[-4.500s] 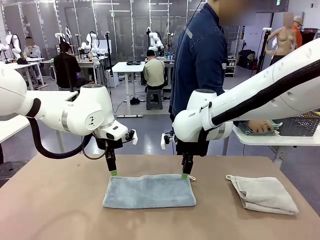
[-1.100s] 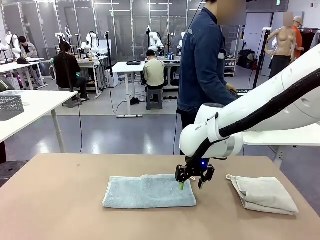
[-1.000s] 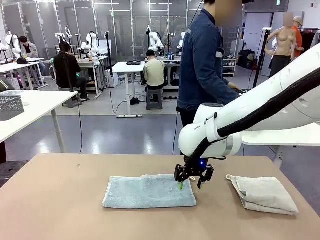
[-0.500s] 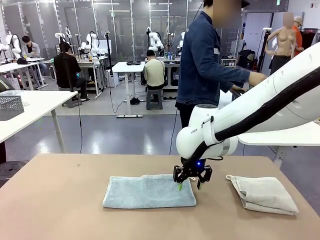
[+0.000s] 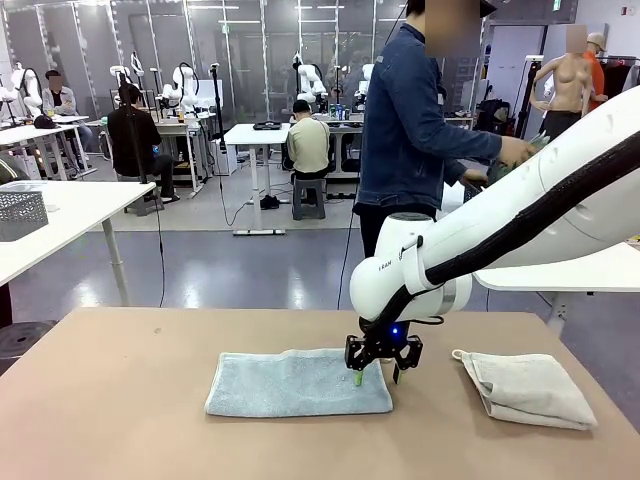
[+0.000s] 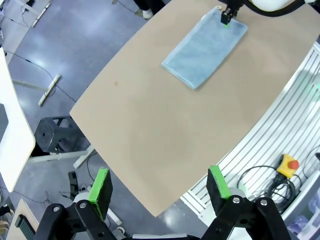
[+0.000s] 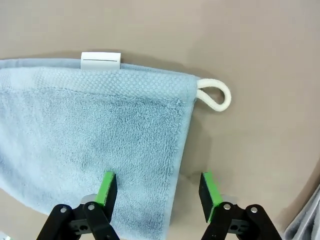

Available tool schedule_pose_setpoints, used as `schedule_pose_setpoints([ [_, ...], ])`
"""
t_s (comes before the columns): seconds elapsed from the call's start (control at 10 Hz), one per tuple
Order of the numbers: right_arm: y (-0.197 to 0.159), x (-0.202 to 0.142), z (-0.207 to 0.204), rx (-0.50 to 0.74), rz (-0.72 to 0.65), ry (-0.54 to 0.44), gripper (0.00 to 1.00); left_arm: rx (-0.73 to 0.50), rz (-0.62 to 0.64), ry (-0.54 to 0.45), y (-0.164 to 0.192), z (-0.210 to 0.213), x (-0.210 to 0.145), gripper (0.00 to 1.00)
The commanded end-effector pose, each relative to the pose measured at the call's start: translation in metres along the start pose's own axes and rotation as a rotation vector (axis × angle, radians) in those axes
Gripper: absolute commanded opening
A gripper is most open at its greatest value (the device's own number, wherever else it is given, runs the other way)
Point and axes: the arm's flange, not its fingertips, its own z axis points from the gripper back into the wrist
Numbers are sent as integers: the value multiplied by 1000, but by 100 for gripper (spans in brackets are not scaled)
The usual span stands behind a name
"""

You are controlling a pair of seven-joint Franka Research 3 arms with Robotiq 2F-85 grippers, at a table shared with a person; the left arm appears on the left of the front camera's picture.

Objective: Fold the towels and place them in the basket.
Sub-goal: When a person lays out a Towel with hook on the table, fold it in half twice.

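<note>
At bench centre: your right claw (image 7: 157, 192) partly open, straddles blue towel (image 5: 298, 383) right short edge; towel long axis runs leftward. Left claw (image 6: 160, 192) wide, high, well away.

A folded towel (image 5: 298, 384) lies flat near the middle of the desk (image 5: 120, 420), and a second towel (image 5: 528, 388) lies to its right, well apart from it. The right gripper (image 5: 372, 376) stands over the first towel's right end, one finger over the cloth and the other beyond its edge. A person (image 5: 420, 120) stands behind the desk's far side.
</note>
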Motion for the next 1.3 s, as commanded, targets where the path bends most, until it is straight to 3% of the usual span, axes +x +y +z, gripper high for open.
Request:
schedule_pose_setpoints([
  [0.0, 5, 4, -2, -14, -30, -3, 64, 8, -8, 3, 0, 1, 0, 95],
  [0.1, 5, 4, -4, -14, -27, 0, 47, 8, -8, 3, 0, 1, 0, 95],
  [0.2, 5, 4, -6, -20, -25, 8, 16, 8, -8, 3, 0, 1, 0, 95],
  [0.3, 6, 3, -6, -22, -24, 13, 0, 8, -8, 3, 0, 1, 0, 95],
  [1.2, -2, -2, 3, -22, -28, 10, 0, 8, -8, 3, 0, 1, 0, 95],
])
